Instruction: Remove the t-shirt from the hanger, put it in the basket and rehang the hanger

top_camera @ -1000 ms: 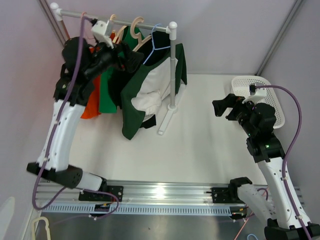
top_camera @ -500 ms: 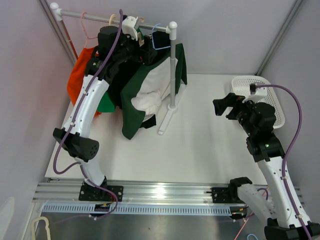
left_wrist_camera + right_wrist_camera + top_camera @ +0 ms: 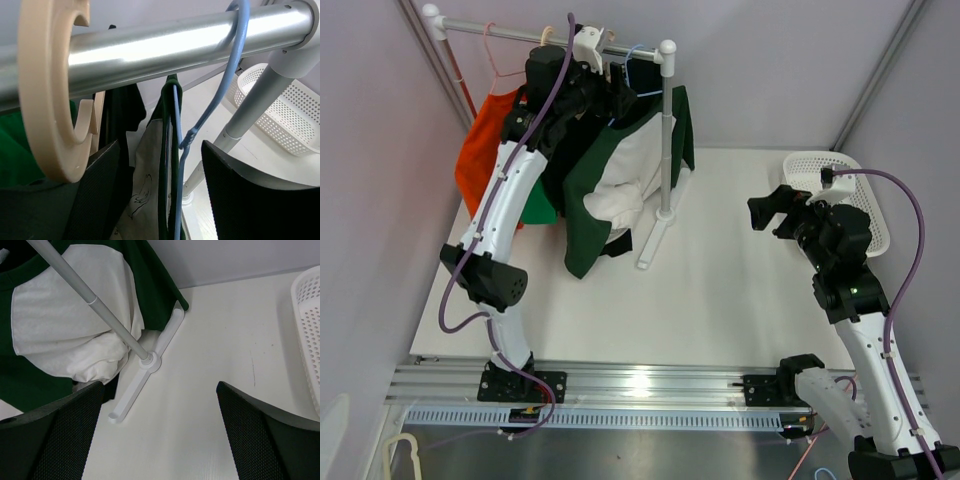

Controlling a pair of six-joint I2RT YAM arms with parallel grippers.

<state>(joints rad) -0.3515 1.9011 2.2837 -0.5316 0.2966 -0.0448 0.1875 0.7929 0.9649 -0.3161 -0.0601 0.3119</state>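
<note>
We see the white counter point(image 3: 740, 300) carrying the clothes rack point(image 3: 665, 140), and from its rail point(image 3: 165, 42) the green-and-white t-shirt point(image 3: 620, 180) hangs on the blue wire hanger point(image 3: 222, 90). Our left tool point(image 3: 161, 147) sits just under the rail, released, with the hanger's neck showing between its spread fingers. Our right tool point(image 3: 160, 385) hovers released above the counter, well apart from the rack.

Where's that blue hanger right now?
In the left wrist view, the blue hanger hooks over the metal rail, between the cream hanger and the end post.
</note>
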